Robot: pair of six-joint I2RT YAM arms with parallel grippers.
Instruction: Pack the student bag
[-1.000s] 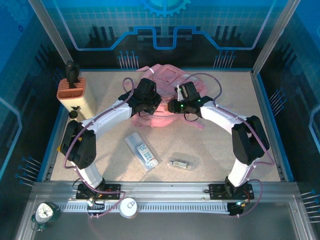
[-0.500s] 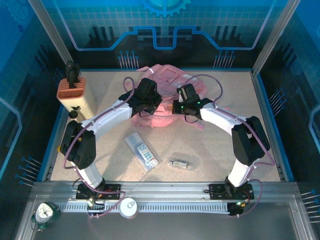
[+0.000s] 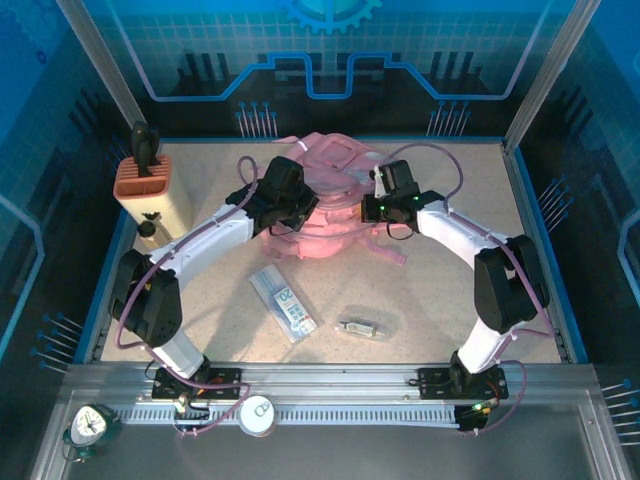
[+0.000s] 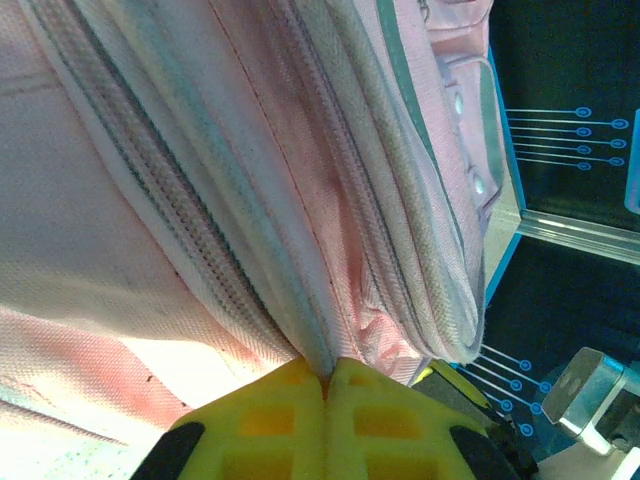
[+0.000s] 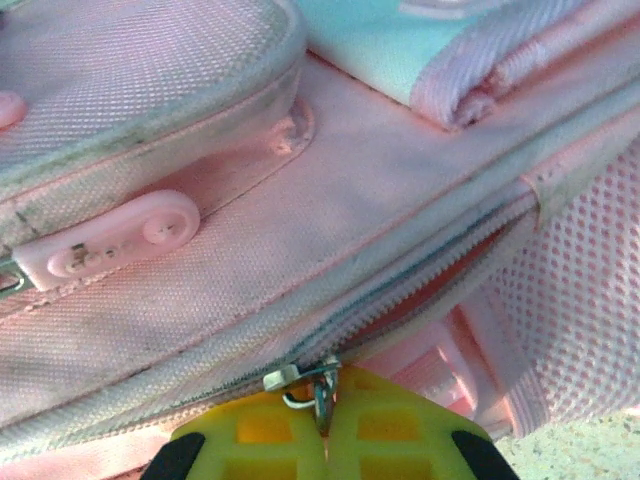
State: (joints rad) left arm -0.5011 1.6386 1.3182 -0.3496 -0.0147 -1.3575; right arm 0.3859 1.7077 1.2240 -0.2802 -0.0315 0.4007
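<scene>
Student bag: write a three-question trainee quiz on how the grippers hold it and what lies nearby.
1. True or false: the right gripper is shut on the metal zip pull of the student bag.
2. Choose one: the left gripper pinches A the table's edge, B a fold of the bag's fabric, C nothing at all.
3. Short answer: the blue-and-white packet and the clear packet lie on the table on which side of the bag, near the arm bases or far from them?

Key: 1 true; 2 B; 3 near.
</scene>
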